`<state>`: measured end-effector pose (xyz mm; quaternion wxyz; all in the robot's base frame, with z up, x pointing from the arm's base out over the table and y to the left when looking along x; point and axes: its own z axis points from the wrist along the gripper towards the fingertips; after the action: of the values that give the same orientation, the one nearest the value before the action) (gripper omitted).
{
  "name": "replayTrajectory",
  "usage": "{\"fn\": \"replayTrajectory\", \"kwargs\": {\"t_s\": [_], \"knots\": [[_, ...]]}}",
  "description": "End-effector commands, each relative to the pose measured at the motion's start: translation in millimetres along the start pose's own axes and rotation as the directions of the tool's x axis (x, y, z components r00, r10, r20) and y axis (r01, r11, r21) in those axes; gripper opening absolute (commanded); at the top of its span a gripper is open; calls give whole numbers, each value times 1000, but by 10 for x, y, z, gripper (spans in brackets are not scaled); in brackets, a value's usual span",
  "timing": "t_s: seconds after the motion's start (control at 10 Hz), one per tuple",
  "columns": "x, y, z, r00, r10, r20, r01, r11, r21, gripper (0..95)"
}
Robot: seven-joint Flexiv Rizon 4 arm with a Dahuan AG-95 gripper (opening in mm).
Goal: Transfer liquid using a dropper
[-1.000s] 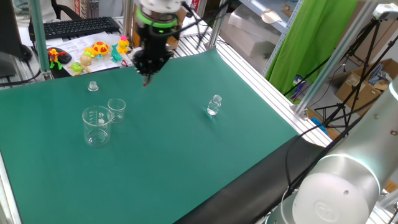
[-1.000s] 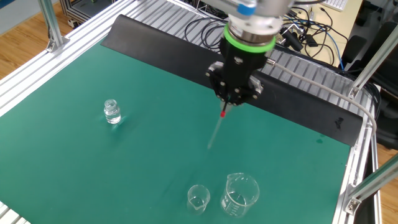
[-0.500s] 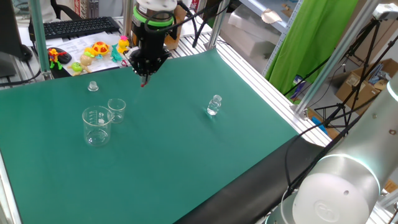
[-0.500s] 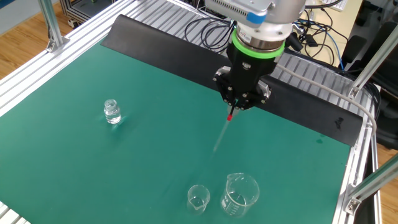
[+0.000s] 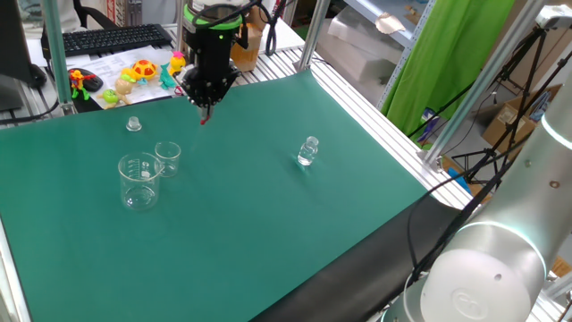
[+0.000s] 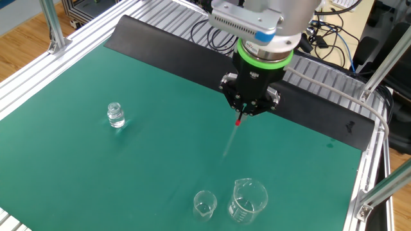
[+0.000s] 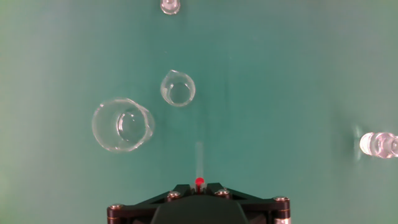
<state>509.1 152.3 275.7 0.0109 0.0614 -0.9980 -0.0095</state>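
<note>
My gripper is shut on the dropper, red end between the jaws and thin clear stem pointing down. It hangs well above the green mat near the far edge. A large glass beaker and a small glass beaker stand side by side, apart from the gripper. A small clear glass vial stands alone on the other side.
A small clear cap-like piece sits on the mat beyond the beakers. Toys, papers and a keyboard lie behind the mat. Aluminium frame posts stand at the corners. A black strip edges the mat.
The gripper has stayed almost in place with the dropper. Beakers and vial have not moved.
</note>
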Motion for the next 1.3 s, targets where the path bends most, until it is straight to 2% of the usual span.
{"fn": "replayTrajectory", "kwargs": {"t_s": [0.1,0.3,0.6,0.9,1.3], "knots": [[-18,12,-6,1000,2,16,-2,1000,3,0],[-18,12,-6,999,-2,50,1,1000,10,0],[-68,4,-16,998,6,61,-7,1000,10,0],[-301,-40,-45,998,12,54,-12,1000,8,0],[-485,-40,42,998,26,54,-26,1000,1,0]]}}
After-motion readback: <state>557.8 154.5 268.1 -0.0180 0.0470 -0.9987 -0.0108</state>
